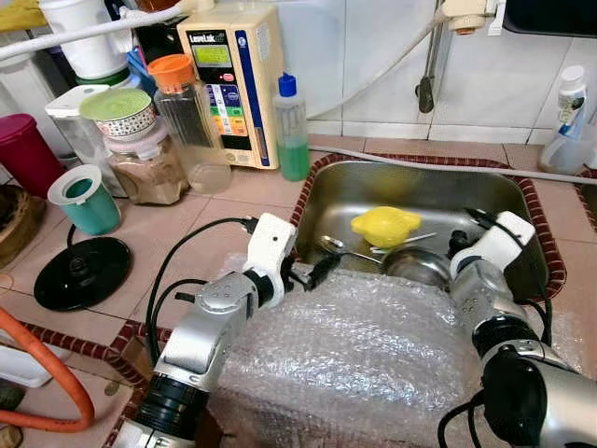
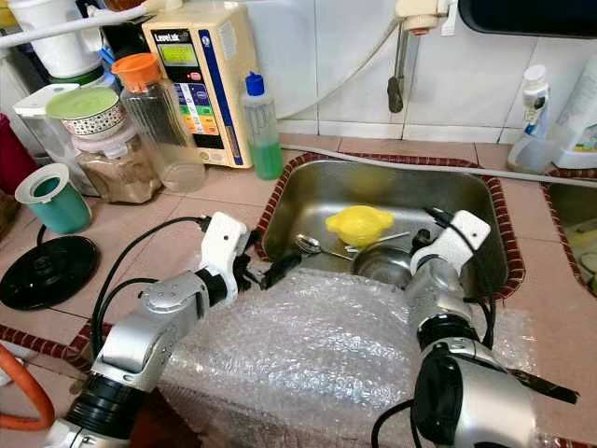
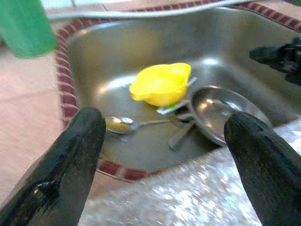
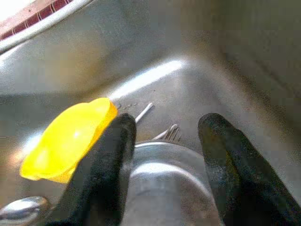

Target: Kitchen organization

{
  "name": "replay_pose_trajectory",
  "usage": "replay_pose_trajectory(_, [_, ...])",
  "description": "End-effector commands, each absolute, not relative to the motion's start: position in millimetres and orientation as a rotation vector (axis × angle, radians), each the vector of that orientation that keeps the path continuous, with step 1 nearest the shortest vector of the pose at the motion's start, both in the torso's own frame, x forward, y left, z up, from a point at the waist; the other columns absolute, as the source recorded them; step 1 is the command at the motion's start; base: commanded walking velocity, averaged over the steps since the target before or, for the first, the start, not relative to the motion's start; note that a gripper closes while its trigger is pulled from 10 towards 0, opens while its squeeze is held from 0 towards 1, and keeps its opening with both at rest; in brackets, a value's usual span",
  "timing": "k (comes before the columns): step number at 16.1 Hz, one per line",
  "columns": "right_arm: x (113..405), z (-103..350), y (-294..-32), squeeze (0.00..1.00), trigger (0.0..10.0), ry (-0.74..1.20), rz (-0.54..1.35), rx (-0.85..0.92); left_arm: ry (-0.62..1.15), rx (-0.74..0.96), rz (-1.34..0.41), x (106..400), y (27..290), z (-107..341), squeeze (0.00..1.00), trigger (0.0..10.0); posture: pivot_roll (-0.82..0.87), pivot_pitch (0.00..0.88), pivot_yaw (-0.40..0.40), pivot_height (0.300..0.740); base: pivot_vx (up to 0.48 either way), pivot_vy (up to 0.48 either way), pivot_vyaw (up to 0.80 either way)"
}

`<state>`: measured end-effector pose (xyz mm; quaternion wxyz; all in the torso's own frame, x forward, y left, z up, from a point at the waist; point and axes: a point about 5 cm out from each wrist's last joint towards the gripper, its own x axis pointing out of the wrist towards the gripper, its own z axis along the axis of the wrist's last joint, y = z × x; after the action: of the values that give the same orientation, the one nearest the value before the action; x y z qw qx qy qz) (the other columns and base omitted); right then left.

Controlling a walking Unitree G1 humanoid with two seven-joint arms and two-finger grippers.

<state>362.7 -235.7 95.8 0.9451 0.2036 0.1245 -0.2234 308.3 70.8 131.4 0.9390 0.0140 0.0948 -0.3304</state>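
A steel sink (image 1: pixel 410 174) holds a yellow plastic bowl (image 1: pixel 384 225), a spoon (image 1: pixel 334 245), a fork (image 4: pixel 171 132) and a round steel bowl (image 1: pixel 417 265). My left gripper (image 1: pixel 317 273) hovers at the sink's near left rim, open, pointing toward the spoon (image 3: pixel 120 125) and the yellow bowl (image 3: pixel 161 84). My right gripper (image 1: pixel 457 245) reaches down into the sink on the right side. It is open, its fingers (image 4: pixel 113 160) spread just above the steel bowl (image 4: pixel 164 183), and the yellow bowl (image 4: pixel 68 136) lies beside it.
Bubble wrap (image 1: pixel 345 345) covers the counter in front of the sink, under both arms. A green soap bottle (image 1: pixel 291 131), a water purifier (image 1: pixel 233 84), jars (image 1: pixel 191 121), a teal cup (image 1: pixel 84 198) and a black disc (image 1: pixel 82 271) stand on the left. A spray bottle (image 1: pixel 569 121) is at the far right.
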Motion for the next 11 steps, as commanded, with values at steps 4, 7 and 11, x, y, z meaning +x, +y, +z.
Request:
replay_pose_trajectory(4, [365, 103, -219, 1.00, 10.0, 0.169, -0.344, 0.310, 0.095, 0.052, -0.461, 320, 86, 141, 1.00, 10.0, 0.03, 0.000, 0.147, 0.740, 0.000, 0.000, 0.00])
replay_pose_trajectory(7, [359, 127, -210, 1.00, 10.0, -0.014, -0.230, 0.101, 0.021, 0.070, -0.286, 324, 98, 144, 1.00, 10.0, 0.00, 0.000, 0.129, 0.740, 0.000, 0.000, 0.00])
replay_pose_trajectory(11, [345, 148, -212, 1.00, 10.0, -0.130, -0.189, -0.019, -0.040, 0.053, -0.198, 329, 100, 149, 0.00, 10.0, -0.04, 0.000, 0.119, 0.740, 0.000, 0.000, 0.00])
